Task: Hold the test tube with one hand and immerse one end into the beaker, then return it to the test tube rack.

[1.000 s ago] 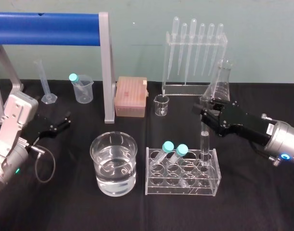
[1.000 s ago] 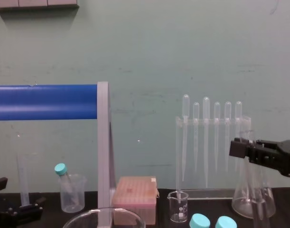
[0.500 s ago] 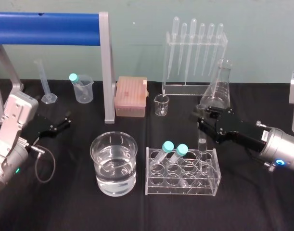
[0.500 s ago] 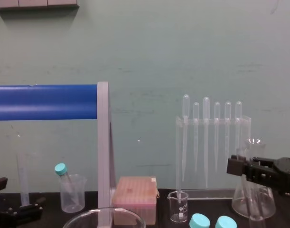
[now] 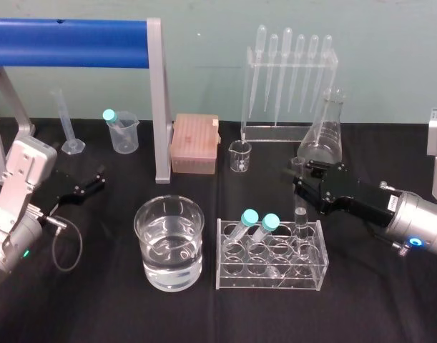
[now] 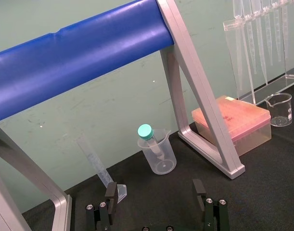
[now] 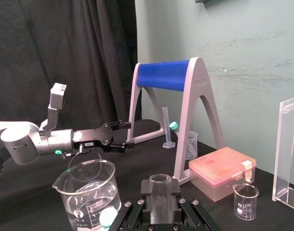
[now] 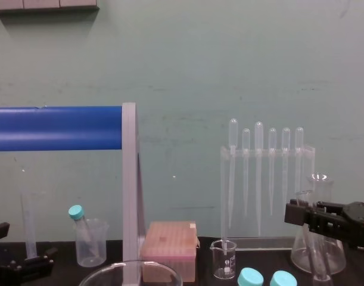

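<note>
While the left end effector (image 5: 96, 180) is sitting out at the left side of the table (image 5: 89, 307), its two fingers are spread wide apart and are holding nothing. To its right, the beaker (image 5: 169, 243) is standing on the table near the front, and it is holding water. Just beside it on the right, the test tube rack (image 5: 272, 275) is sitting on the table, and two teal-capped tubes (image 5: 250, 220) are leaning in its back row. The test tube (image 5: 301, 223) is standing upright in a back hole near the rack's right end, with its lower part down inside the rack. The right end effector (image 5: 301, 184) is reaching in from the right and is squeezing the test tube near its top, with the open rim poking up just above the fingers.
</note>
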Controlling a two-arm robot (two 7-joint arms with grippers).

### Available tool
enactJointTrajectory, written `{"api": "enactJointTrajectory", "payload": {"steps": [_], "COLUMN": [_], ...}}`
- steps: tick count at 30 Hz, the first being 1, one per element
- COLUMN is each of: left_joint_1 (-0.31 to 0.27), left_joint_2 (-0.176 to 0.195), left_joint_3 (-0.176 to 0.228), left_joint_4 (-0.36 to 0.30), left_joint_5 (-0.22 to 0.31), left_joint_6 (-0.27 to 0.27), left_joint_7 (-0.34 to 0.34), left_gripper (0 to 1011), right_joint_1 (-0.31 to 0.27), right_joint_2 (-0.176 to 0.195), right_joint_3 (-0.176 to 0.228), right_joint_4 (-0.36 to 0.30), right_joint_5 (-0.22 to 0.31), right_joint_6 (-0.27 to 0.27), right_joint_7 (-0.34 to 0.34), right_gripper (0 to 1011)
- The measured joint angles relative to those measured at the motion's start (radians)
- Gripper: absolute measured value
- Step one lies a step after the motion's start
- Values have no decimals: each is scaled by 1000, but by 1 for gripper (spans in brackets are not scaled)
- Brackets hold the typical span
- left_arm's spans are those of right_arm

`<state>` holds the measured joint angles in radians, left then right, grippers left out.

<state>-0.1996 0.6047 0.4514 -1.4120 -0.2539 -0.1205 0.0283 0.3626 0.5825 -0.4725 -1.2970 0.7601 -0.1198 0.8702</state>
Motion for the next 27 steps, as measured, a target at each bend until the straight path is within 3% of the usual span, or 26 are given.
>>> {"api": "enactJointTrajectory", "payload": {"steps": [15, 17, 27], "left_joint_1": [0, 0, 0], "left_joint_2": [0, 0, 0], "left_joint_3": [0, 0, 0], "left_joint_4": [0, 0, 0], "left_joint_5": [0, 0, 0], "left_joint_6": [0, 0, 0], "left_joint_7": [0, 0, 0], "left_gripper": [1000, 1000, 1000], "right_joint_1": [-1, -1, -2], "right_joint_2": [0, 0, 0], "right_joint_3": [1, 2, 2], "right_joint_4": [-2, -2, -2], "right_joint_5": [1, 1, 2], "right_joint_6": [0, 0, 0], "right_joint_7": [0, 0, 0], "right_gripper": [227, 252, 563]}}
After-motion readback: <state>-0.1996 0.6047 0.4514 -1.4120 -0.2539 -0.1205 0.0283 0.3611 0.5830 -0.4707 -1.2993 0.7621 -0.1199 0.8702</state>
